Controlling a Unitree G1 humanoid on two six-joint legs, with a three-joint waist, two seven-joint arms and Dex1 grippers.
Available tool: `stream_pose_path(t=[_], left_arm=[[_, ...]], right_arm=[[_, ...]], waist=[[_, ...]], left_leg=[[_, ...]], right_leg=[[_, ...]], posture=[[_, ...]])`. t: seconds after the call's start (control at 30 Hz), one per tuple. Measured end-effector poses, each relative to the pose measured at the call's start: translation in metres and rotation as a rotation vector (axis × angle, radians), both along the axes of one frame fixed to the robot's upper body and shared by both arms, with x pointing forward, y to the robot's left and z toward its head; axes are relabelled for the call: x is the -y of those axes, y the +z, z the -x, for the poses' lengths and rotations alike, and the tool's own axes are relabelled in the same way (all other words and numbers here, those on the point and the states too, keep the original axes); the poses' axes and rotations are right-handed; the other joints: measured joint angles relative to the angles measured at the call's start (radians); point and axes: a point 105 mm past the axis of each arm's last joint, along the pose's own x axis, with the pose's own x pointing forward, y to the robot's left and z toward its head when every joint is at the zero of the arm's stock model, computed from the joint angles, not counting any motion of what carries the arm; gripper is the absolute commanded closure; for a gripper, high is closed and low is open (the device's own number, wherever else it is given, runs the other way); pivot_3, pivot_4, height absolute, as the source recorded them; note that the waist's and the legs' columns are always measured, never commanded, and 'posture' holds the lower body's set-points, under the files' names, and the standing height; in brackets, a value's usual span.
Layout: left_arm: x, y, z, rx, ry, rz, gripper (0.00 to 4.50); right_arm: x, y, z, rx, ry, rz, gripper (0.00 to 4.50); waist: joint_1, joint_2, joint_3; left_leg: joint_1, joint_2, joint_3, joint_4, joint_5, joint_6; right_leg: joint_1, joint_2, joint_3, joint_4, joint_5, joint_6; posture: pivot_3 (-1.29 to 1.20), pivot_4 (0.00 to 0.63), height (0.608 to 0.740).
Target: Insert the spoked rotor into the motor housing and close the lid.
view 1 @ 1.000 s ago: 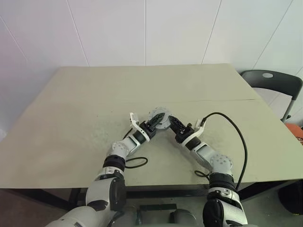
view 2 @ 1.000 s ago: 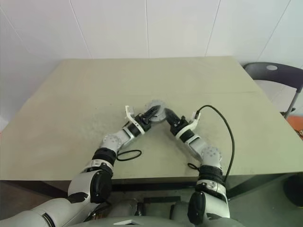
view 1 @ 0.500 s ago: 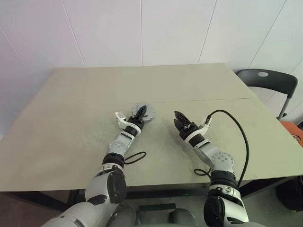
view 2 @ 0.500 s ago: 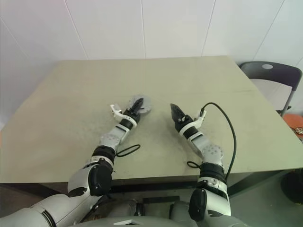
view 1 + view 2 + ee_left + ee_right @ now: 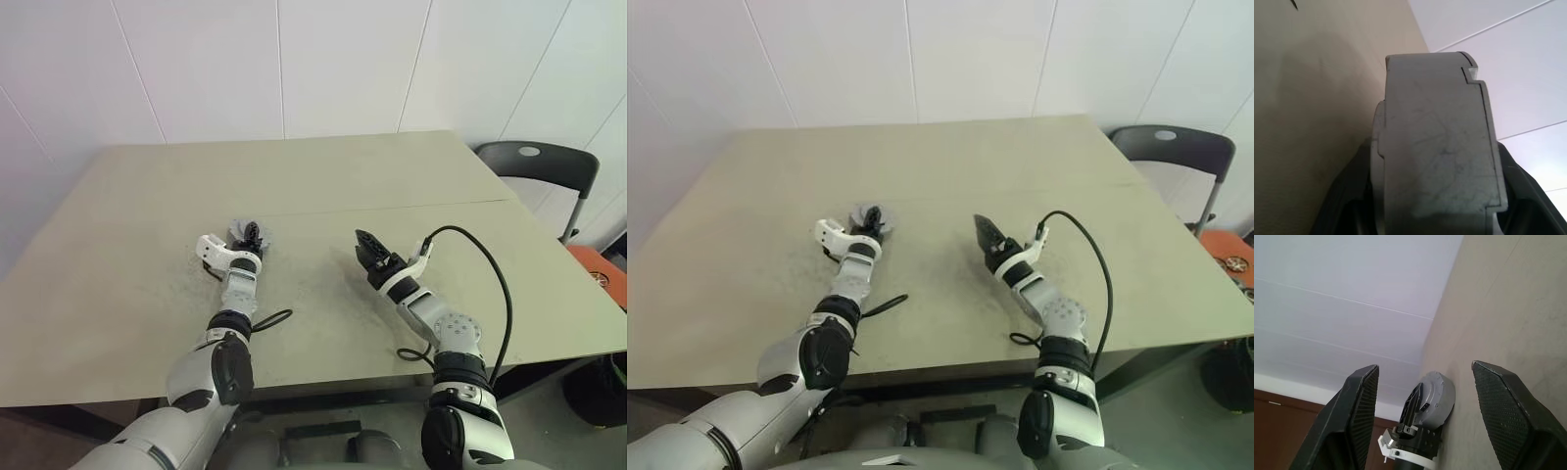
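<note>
Motor housing [image 5: 240,231], a thick round silver-grey puck, was clamped in the left gripper [image 5: 251,235], whose two black fingers pressed on its opposite flat faces. The left wrist view looked straight onto the puck's rim, a broad scratched grey band with a thin seam and a small notch along one side, and a dark finger [image 5: 1347,196] rose on each side of it. The puck was held flat, close over the table [image 5: 392,176], left of the table's middle. Whether it touched the surface could not be told, and its face was too small to make out.

To the right, well apart from the puck, the right gripper [image 5: 365,245] hung a little above the table with its fingers spread wide and nothing between them. It pointed toward the far left, and the right wrist view showed the puck in the left gripper between the two open textured pads [image 5: 1501,406].

A black cable [image 5: 490,274] looped from the right wrist over the table and back down to the near edge. Another short black loop [image 5: 276,318] lay beside the left forearm. Past the table's far right corner stood a dark chair [image 5: 534,162], and a white panelled wall [image 5: 294,69] ran behind.
</note>
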Motion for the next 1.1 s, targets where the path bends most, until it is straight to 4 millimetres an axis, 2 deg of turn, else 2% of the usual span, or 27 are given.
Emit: stream_pose_path(t=[0.1, 0.27, 0.33, 0.4, 0.57, 0.67, 0.77, 0.87, 0.97, 1.03, 1.1], left_arm=[[-0.012, -0.001, 0.001, -0.016, 0.055, -0.042, 1.35], [-0.020, 0.006, 0.001, 0.005, 0.102, -0.079, 0.02], [-0.024, 0.007, 0.001, -0.014, 0.131, -0.119, 0.02], [-0.038, 0.004, 0.004, -0.062, 0.188, -0.186, 0.02], [-0.083, -0.001, 0.019, -0.182, 0.356, -0.383, 0.02], [-0.091, -0.002, 0.022, -0.231, 0.398, -0.460, 0.02], [-0.090, 0.001, 0.023, -0.235, 0.397, -0.523, 0.02], [-0.083, 0.010, 0.018, -0.149, 0.340, -0.574, 0.02], [-0.053, 0.034, 0.006, 0.066, 0.173, -0.632, 0.02], [-0.026, 0.053, 0.001, 0.227, 0.036, -0.671, 0.02], [-0.004, 0.063, 0.005, 0.365, -0.093, -0.713, 0.02]], right_arm=[[0.000, -0.001, 0.000, 0.002, 0.000, 0.008, 1.29], [0.000, -0.001, 0.000, 0.004, 0.001, 0.019, 1.29], [-0.001, -0.001, 0.000, 0.004, 0.005, 0.022, 1.29], [-0.001, -0.002, 0.000, 0.005, 0.006, 0.024, 1.29], [0.001, -0.006, 0.002, -0.001, 0.005, 0.040, 1.29], [0.000, -0.006, 0.002, -0.002, 0.008, 0.044, 1.29], [-0.001, -0.007, 0.003, -0.002, 0.013, 0.047, 1.29], [-0.004, -0.011, 0.005, -0.003, 0.029, 0.079, 1.29], [-0.006, -0.017, 0.007, 0.011, 0.041, 0.192, 1.29], [-0.003, -0.014, 0.005, 0.043, 0.036, 0.270, 1.29], [0.008, -0.006, 0.002, 0.099, 0.012, 0.406, 1.29]], waist=[[0.000, 0.000, 0.000], [-0.001, 0.000, 0.000], [-0.002, 0.000, 0.000], [-0.002, 0.000, 0.000], [0.006, -0.001, 0.000], [0.015, -0.001, 0.000], [0.032, -0.001, 0.000], [0.042, -0.002, 0.000], [0.051, -0.001, 0.000], [0.054, -0.001, 0.000], [0.054, -0.001, 0.000]], left_leg=[[0.003, 0.001, -0.001, 0.000, 0.000, 0.000], [0.006, 0.001, -0.001, 0.000, 0.000, 0.000], [0.009, 0.002, -0.001, -0.001, 0.000, 0.000], [0.011, 0.002, -0.002, -0.002, 0.000, -0.001], [0.012, 0.002, -0.002, -0.002, -0.001, -0.001], [0.011, 0.000, -0.002, -0.001, -0.001, -0.002], [0.008, 0.000, -0.001, 0.000, -0.002, -0.003], [0.001, -0.001, -0.001, 0.001, -0.002, -0.003], [-0.001, -0.002, 0.000, 0.000, -0.002, -0.004], [-0.001, -0.002, 0.000, 0.000, -0.002, -0.004], [-0.001, -0.002, 0.001, 0.000, -0.002, -0.004]], right_leg=[[0.001, 0.001, 0.000, 0.000, 0.001, -0.001], [0.002, 0.002, -0.001, 0.001, 0.002, -0.001], [0.003, 0.002, -0.001, 0.001, 0.003, -0.002], [0.003, 0.002, -0.001, 0.001, 0.004, -0.002], [0.003, 0.003, -0.001, 0.002, 0.004, -0.002], [0.003, 0.000, -0.001, 0.001, 0.005, 0.000], [0.000, -0.001, -0.001, -0.002, 0.007, 0.001], [-0.006, -0.002, -0.001, -0.002, 0.008, 0.000], [-0.007, -0.003, -0.001, -0.003, 0.008, -0.001], [-0.008, -0.003, -0.001, -0.004, 0.009, -0.002], [-0.008, -0.003, -0.001, -0.005, 0.009, -0.003]], posture=[[0.00, 0.000, 0.740], [0.00, 0.000, 0.740], [0.00, 0.000, 0.740], [0.00, 0.000, 0.740], [0.00, 0.000, 0.740], [0.00, 0.000, 0.740], [0.00, 0.000, 0.740], [0.00, 0.000, 0.740], [0.00, 0.000, 0.740], [0.00, 0.000, 0.740], [0.00, 0.000, 0.740]])
